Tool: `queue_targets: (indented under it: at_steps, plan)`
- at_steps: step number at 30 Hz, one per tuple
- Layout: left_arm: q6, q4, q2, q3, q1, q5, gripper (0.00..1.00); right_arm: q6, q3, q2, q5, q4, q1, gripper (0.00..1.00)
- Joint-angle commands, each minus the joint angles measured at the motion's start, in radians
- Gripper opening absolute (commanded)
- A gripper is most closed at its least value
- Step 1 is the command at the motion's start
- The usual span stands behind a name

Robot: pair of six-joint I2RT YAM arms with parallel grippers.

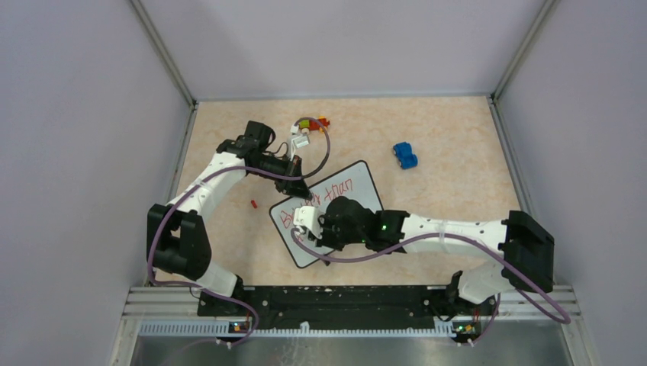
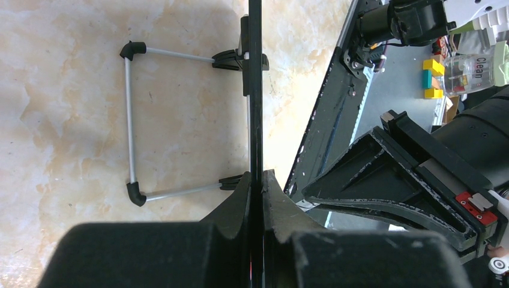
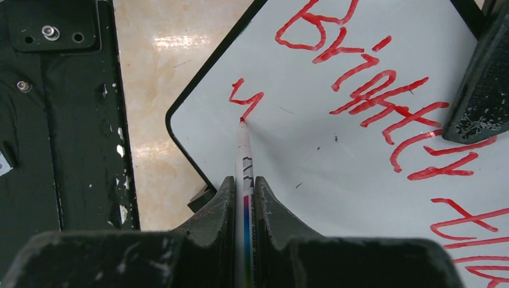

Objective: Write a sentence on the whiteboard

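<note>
Writing sentence [image 3: 372,90], 2nd line just started: my L gripper [image 2: 257,180] pinches board [image 1: 365,192] edge mid-table, R gripper [image 3: 243,183] clamps marker [image 3: 244,150], tip on board; next, I judge, needs steady even strokes w/ board kept from shifting.

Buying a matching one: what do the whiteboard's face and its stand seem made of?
The whiteboard face: smooth glossy white, probably coated laminate or plastic; the sentence sits crisp on it. The stand: thin silvery rod, likely metal, with black plastic-looking elbows.
</note>
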State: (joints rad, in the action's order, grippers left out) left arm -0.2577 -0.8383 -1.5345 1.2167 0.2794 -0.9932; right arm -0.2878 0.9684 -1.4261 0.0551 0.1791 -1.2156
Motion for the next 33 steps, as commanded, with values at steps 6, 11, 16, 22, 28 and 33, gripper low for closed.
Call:
queue_targets:
  at_steps: [6, 11, 16, 22, 28, 33]
  plan:
    - [-0.015, -0.011, -0.003, -0.015, 0.011, 0.006, 0.00, -0.017, 0.005, -0.010, 0.032, 0.001, -0.039, 0.00]
    - [-0.015, -0.013, -0.002, -0.012, 0.011, 0.005, 0.00, -0.024, 0.061, -0.051, 0.044, 0.002, -0.057, 0.00]
    - [-0.016, -0.017, 0.006, -0.014, 0.010, 0.009, 0.00, -0.025, 0.090, -0.025, 0.054, 0.010, -0.057, 0.00]
    - [-0.018, -0.017, 0.008, -0.013, 0.011, 0.006, 0.00, -0.021, 0.059, 0.059, 0.039, 0.033, -0.047, 0.00]
    - [-0.015, -0.018, 0.005, -0.008, 0.011, 0.004, 0.00, -0.021, 0.055, 0.056, -0.003, 0.037, -0.014, 0.00]
    - [-0.014, -0.018, 0.006, -0.007, 0.011, 0.004, 0.00, -0.024, 0.070, 0.031, -0.016, 0.040, -0.012, 0.00]
